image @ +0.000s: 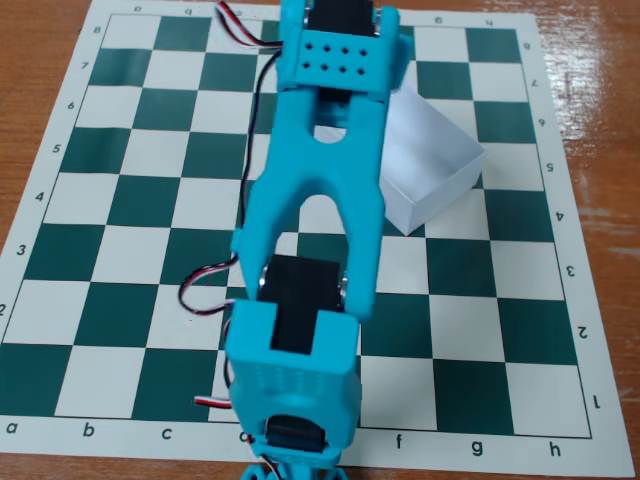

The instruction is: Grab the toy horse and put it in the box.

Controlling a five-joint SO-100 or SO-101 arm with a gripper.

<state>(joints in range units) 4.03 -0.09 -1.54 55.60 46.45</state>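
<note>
The white shallow box (432, 165) sits on the chessboard right of centre, turned at an angle, its left part hidden behind my arm. The toy horse is not visible; it is either hidden under the arm or out of view. My cyan arm (320, 200) stretches from the top edge down over the middle of the board to the bottom edge. Its lower end, with a black servo (297, 432), runs out of the picture. The gripper (292, 468) is cut off there, and its fingers do not show.
The green-and-white chessboard mat (120, 200) lies on a wooden table (600, 80). Red, black and white cables (205, 290) loop out to the left of the arm.
</note>
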